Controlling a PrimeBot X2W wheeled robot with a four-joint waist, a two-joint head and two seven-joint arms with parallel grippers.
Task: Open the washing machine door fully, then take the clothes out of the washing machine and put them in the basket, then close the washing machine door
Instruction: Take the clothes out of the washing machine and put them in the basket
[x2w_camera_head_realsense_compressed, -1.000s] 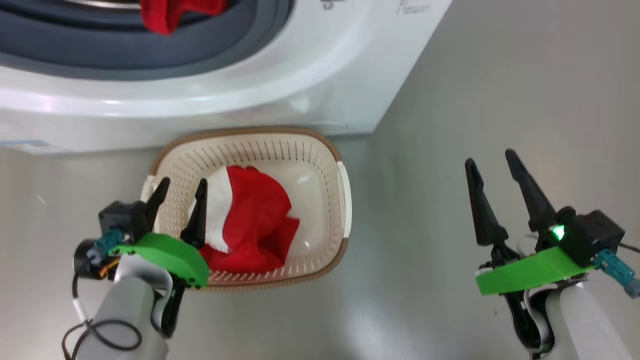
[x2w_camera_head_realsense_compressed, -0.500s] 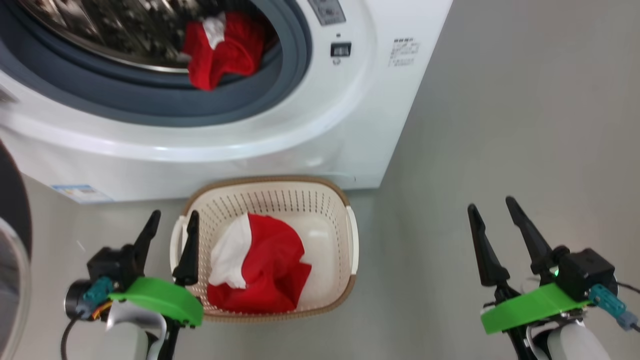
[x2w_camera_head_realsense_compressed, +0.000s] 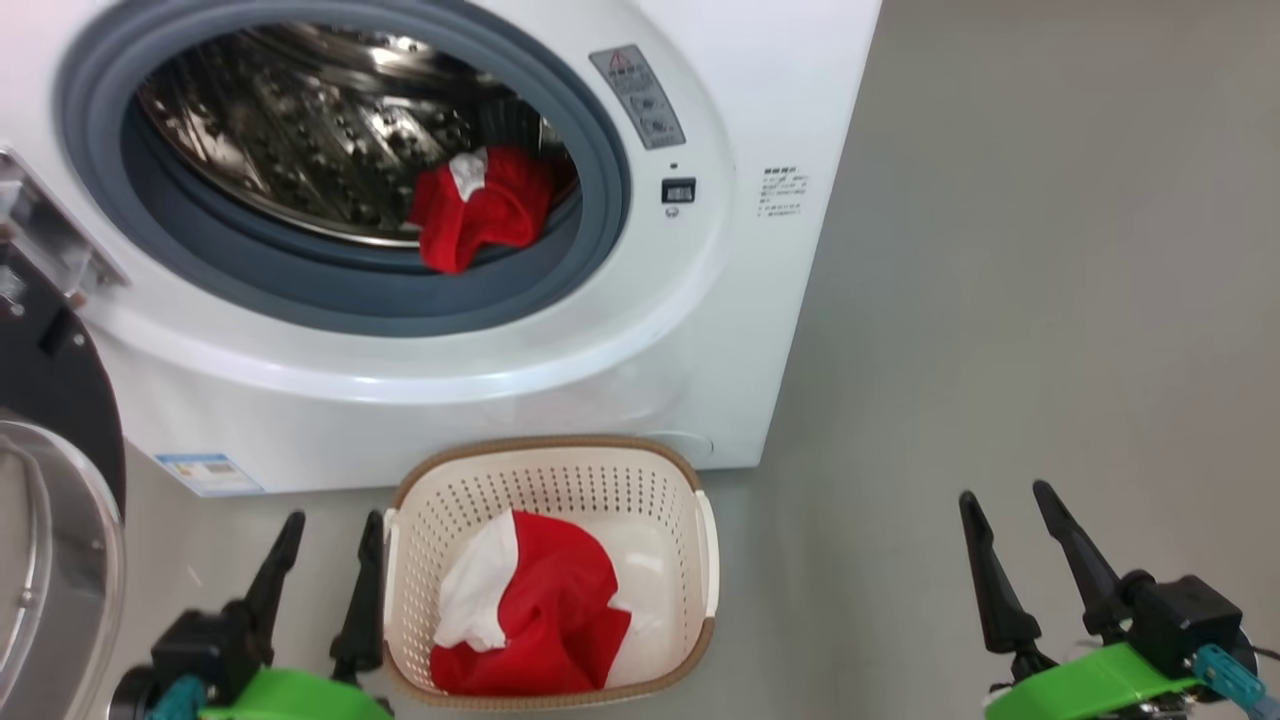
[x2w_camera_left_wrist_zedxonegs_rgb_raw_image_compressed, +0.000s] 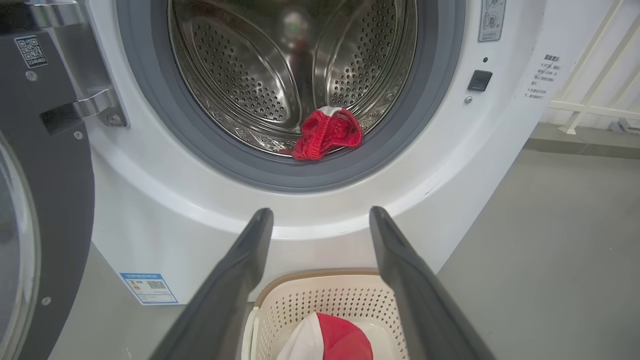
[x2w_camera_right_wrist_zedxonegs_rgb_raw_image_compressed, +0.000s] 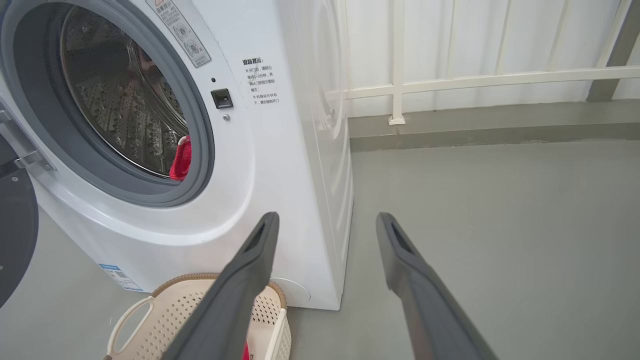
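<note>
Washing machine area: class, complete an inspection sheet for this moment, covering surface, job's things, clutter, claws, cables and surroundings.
Surface: grey floor, smooth, slightly glossy.
Job's things: washing machine with its door swung open at the left; red garment lies at the drum's front; red-and-white garment lies in the basket, which stands just in front of the machine.
Clutter: nothing seen.
Claws: left claw open, beside the basket's left side; right claw open over the floor; both hold nothing.
Cables: teal plug at the right wrist; loose cable, nothing seen.
Surroundings: white railing beyond the machine.
</note>
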